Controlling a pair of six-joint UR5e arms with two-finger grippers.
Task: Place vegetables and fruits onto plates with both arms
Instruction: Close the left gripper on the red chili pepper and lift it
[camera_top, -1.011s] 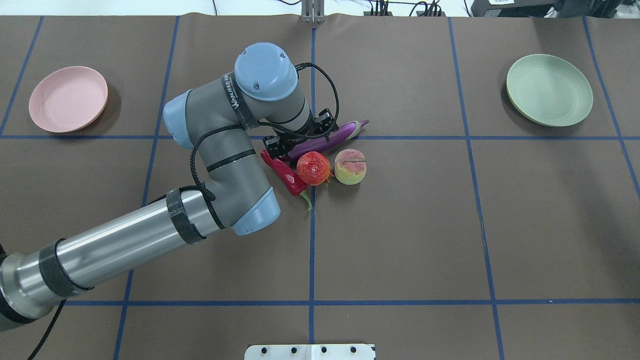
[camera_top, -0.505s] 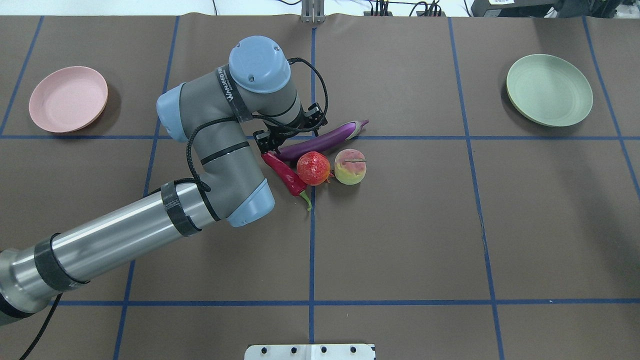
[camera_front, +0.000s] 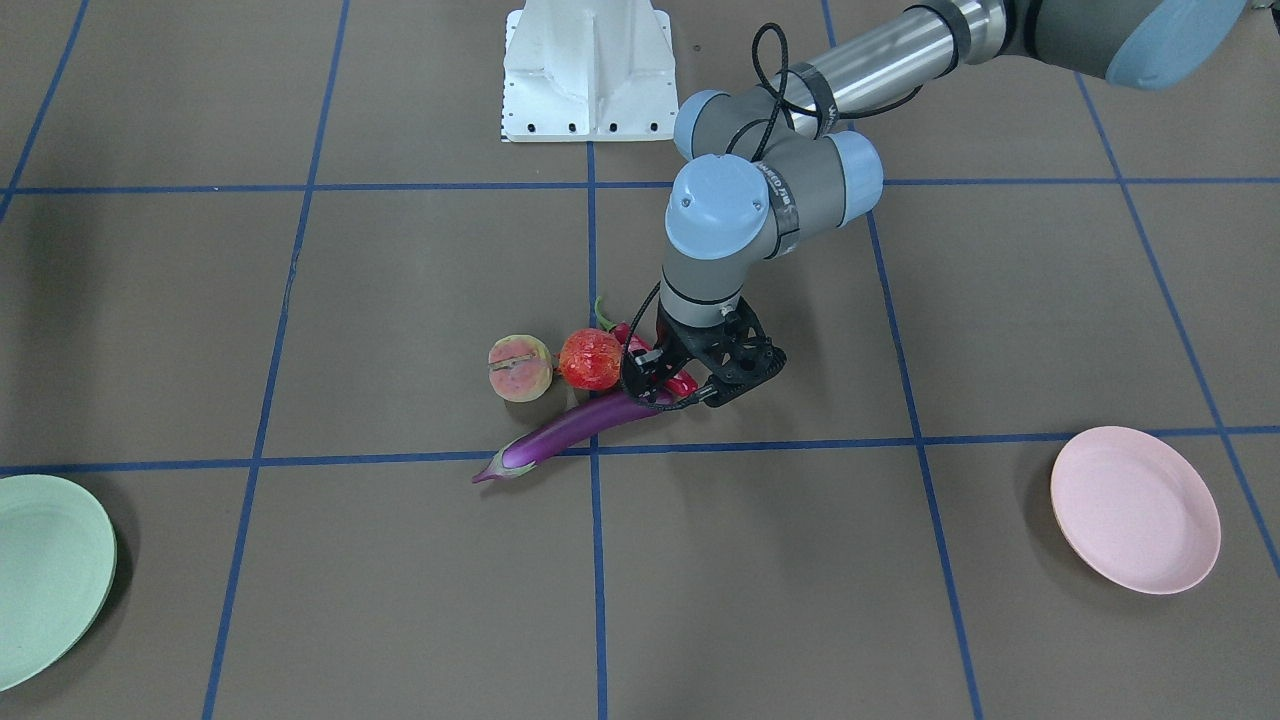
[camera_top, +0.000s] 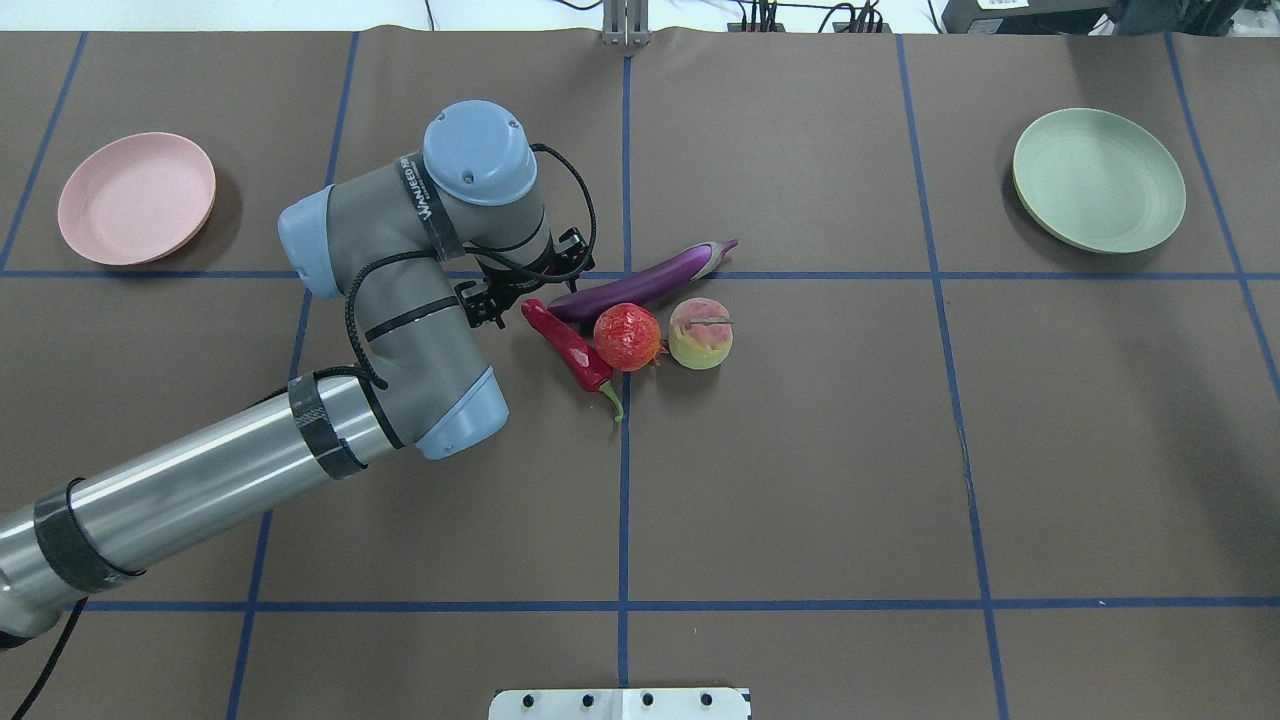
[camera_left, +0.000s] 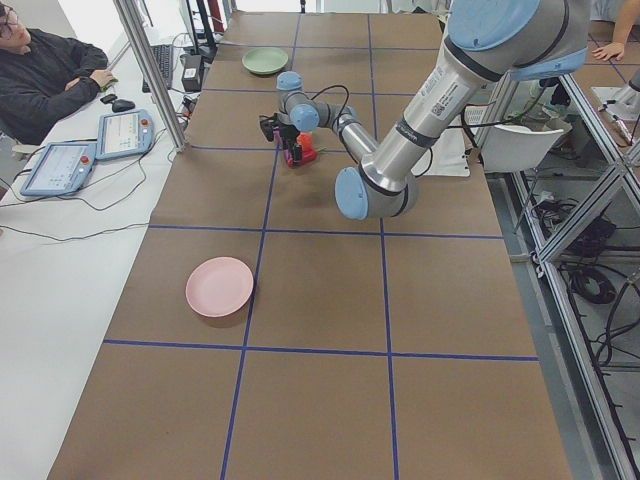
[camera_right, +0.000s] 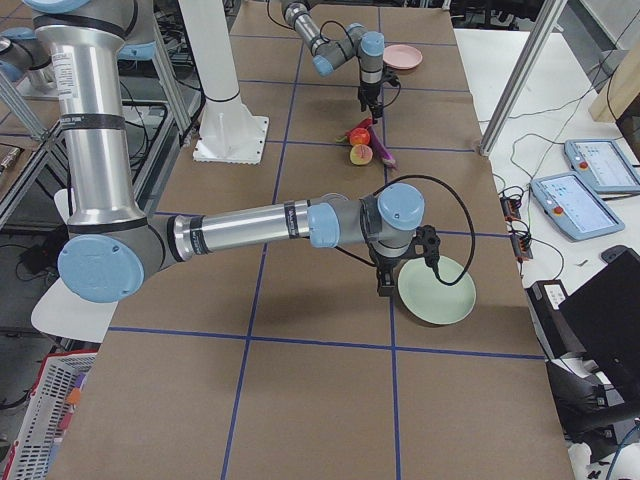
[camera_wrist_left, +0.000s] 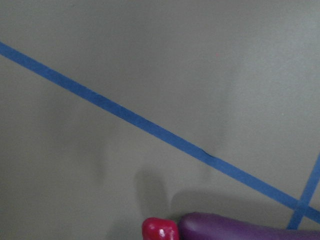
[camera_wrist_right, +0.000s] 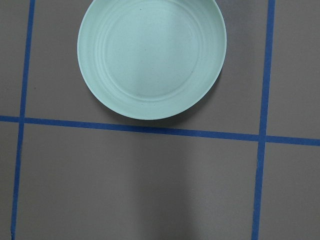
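While the left gripper (camera_top: 530, 279) hung just beside the blunt ends of the chili pepper (camera_top: 570, 346) and the eggplant (camera_top: 645, 281), its jaws stood wide apart, closed on neither. Both vegetables lay on the brown bench (camera_top: 800, 480) near its middle, their blunt ends almost meeting on the gripper's side. The left wrist view caught only the red tip and the purple end at its lower edge, with blue tape lines (camera_wrist_left: 125, 114) crossing the bench beyond. The eggplant lay slantwise over a crossing of the tape lines, its pale calyx pointing away from the gripper. The chili pepper angled toward the robot, green stem nearest it. In the angle between them sat the red-orange fruit (camera_top: 627, 337), close against both, and the peach (camera_top: 700, 333) sat just beside that fruit on the side away from the gripper, groove upward. The pink plate (camera_top: 137, 197) lay well apart at the robot's left and the green plate (camera_top: 1098, 180) well apart at its right. The right gripper (camera_right: 383, 288) showed only in the side view, near the green plate; its jaws were wide open.
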